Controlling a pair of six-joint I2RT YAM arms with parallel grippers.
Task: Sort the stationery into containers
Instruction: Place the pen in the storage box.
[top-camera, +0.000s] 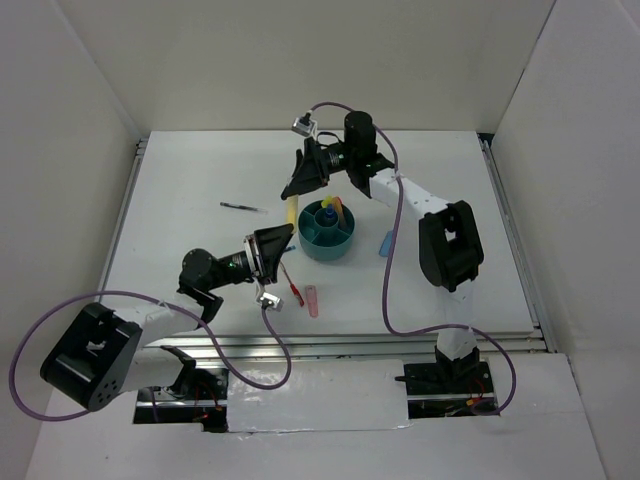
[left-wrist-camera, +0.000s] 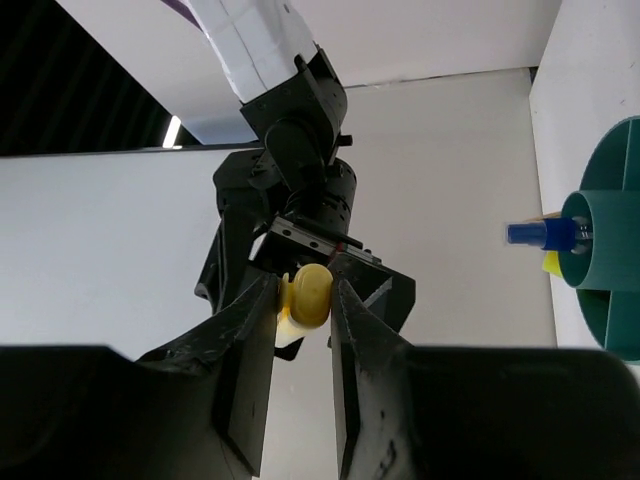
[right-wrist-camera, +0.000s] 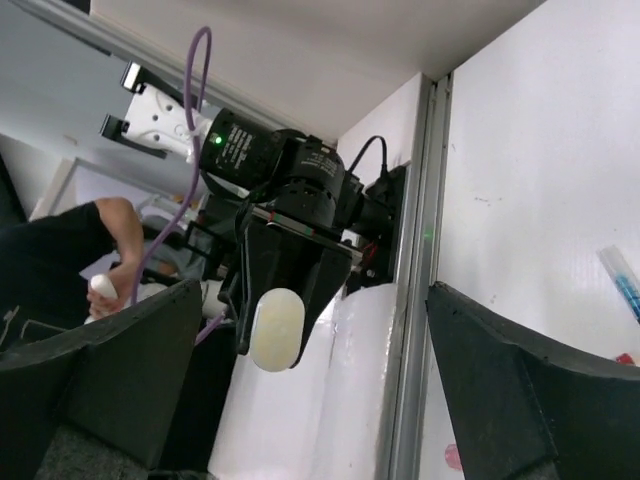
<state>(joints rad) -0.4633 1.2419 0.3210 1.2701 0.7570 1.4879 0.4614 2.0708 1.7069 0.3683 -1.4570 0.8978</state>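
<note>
Our left gripper (left-wrist-camera: 303, 312) has its two fingers pressed narrowly against either side of the yellow marker (left-wrist-camera: 308, 284), which it holds above the table (top-camera: 190, 240). In the left wrist view the marker's rounded end shows between the dark fingers, with the other arm's gripper directly behind it. Our right gripper (right-wrist-camera: 315, 310) faces the left one from the far side. Its jaws are spread wide, well clear of the marker on both sides, so it grips nothing.

From above, we see the marker between the two grippers, just left of the teal organiser bowl (top-camera: 325, 251). The bowl sits near the middle of the table. A small blue-capped bottle (left-wrist-camera: 535, 234) stands in its central cup, and an orange marker (top-camera: 338, 207) leans in a compartment on the far right side.

A light-blue marker (top-camera: 386, 243) lies on the table just right of the bowl. Nearer to us, the pink marker (top-camera: 313, 301) and a thin red pen (top-camera: 294, 290) lie close together below the left gripper. A dark pen (top-camera: 243, 207) lies apart, to the left.
</note>
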